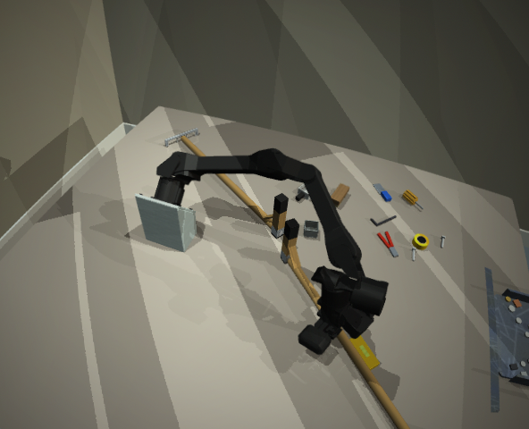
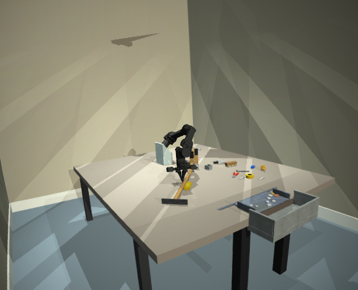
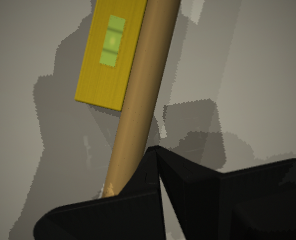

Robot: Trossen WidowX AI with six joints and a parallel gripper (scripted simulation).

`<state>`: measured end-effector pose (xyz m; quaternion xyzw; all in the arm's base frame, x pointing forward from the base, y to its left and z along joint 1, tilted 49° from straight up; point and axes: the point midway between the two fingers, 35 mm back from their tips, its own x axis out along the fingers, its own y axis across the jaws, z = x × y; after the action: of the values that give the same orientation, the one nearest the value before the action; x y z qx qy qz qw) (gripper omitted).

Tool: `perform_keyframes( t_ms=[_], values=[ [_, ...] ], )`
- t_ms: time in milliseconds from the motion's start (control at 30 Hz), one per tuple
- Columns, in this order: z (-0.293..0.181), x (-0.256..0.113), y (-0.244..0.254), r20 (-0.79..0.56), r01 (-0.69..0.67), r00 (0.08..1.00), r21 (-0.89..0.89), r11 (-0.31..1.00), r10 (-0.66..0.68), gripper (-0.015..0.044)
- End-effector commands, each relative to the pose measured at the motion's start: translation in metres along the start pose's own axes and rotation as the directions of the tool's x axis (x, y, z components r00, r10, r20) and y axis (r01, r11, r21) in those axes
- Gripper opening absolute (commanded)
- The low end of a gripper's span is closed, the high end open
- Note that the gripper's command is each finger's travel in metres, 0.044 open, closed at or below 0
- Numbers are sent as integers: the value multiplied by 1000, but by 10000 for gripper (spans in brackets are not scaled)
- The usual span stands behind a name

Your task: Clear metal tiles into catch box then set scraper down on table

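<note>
The long scraper [image 1: 370,376] [image 2: 181,189] [image 3: 153,65] has a round wooden handle lying across the table; its wide dark blade [image 2: 174,201] shows in the exterior view. My gripper [image 2: 182,180] [image 3: 153,151] is shut and empty, pointing down above the table, close beside the handle; its tips are hidden in the top view. The steel bench plate [image 1: 505,332] [image 2: 256,199] lies at the table's edge with several small tiles [image 1: 518,320] [image 2: 267,201] scattered on it, mostly pale, with an orange one. The grey catch box [image 2: 294,218] adjoins its outer end.
A yellow level [image 1: 365,351] [image 2: 187,185] [image 3: 111,50] lies right beside the handle. Two upright posts [image 1: 280,216] [image 1: 289,238] with black tops stand near its rear end. A rake [image 1: 181,136] lies farther back. Red-handled pliers [image 1: 388,243] and yellow tape [image 1: 420,241] lie toward the right.
</note>
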<state>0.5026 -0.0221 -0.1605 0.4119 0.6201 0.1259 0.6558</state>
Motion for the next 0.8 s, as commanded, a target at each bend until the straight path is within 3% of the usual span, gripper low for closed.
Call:
perform_keyframes(
  t_ms=[0, 767],
  values=[
    [3, 1, 7, 2, -4, 1000, -3, 1000, 4, 0],
    [12, 4, 28, 1, -6, 1000, -3, 1000, 6, 0]
  ],
)
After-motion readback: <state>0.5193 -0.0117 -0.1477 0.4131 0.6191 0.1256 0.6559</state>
